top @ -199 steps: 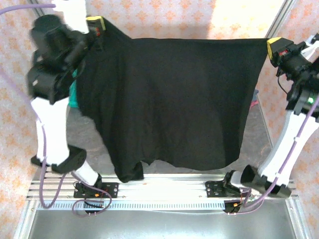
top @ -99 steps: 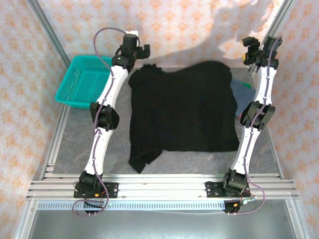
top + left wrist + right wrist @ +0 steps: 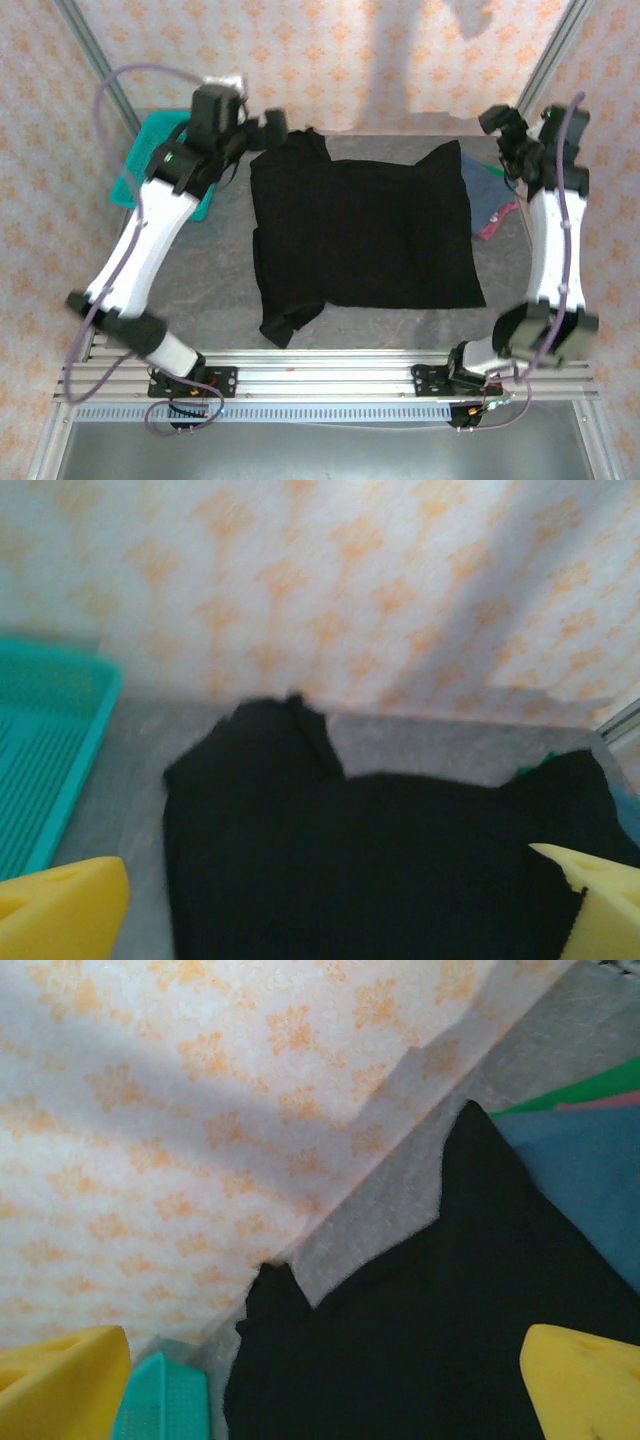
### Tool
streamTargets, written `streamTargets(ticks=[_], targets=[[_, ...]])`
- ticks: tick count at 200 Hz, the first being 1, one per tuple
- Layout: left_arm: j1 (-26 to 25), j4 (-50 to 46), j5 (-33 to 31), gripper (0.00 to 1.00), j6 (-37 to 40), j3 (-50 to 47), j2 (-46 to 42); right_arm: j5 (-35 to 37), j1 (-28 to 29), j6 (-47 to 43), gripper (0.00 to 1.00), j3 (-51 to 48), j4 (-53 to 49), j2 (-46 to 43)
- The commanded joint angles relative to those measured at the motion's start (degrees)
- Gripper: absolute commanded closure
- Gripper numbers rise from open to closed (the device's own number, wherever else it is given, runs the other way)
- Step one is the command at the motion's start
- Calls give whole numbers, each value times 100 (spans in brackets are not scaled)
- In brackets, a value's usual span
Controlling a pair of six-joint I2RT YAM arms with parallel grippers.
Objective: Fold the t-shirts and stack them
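Observation:
The large black t-shirt [image 3: 365, 235] lies spread flat on the grey table, one sleeve bunched at its near-left corner. My left gripper [image 3: 271, 126] hovers over the shirt's far-left corner, open, with its yellow pads [image 3: 60, 910] wide apart and nothing between them; the black shirt [image 3: 380, 860] lies below. Above the far-right corner my right gripper [image 3: 497, 120] is open too, its pads [image 3: 585, 1380] empty over the black cloth [image 3: 420, 1350]. Folded slate-blue [image 3: 488, 192] and maroon [image 3: 497, 222] shirts peek out beside the black shirt's right edge. A green shirt's edge [image 3: 590, 1085] shows in the right wrist view.
A teal mesh basket [image 3: 135, 172] stands at the far left, partly behind my left arm; it also appears in the wrist views [image 3: 40, 770] [image 3: 165, 1400]. Patterned walls enclose the table at the back and sides. An aluminium rail [image 3: 330, 380] runs along the near edge.
A second ago the black shirt hung spread between both grippers. It was then laid flat on the table and let go; both arms still hover over its far corners.

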Motion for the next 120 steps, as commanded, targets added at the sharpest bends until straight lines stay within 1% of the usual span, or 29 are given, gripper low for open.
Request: streamTargets(ticks=[1,11,27,40,55,67,83,104,120], targets=[[93,-505,406,0,-954,-1790,-256,64,1,-404,0,-1316,-502,-632],[91,-653,554,0,-1291,-2368,-499,29,-1,-390,0,-1830,-745,-926],[83,-595,831,0,-1678,-3309,-813,6,-2,-340,1,-2666,-985,-1466],[90,-588,682,0,-1979,-3944,-974,21,-3,-290,2,-3261,-1099,-1701],[100,-477,467,3,-2172,-4498,-1026,72,1,-259,3,-3897,-1130,-1983],[143,-394,358,6,-2360,-4760,-1017,96,1,-237,3,-4225,-1059,-2164],[193,-221,118,7,-2521,-5024,-1010,106,8,-321,3,-4478,-968,-2260],[482,32,-9,12,-2623,-5226,-940,-16,-2,-329,3,-4692,-867,-2245],[730,316,48,17,-2606,-5306,-853,-53,-3,-320,3,-4794,-824,-2258]])
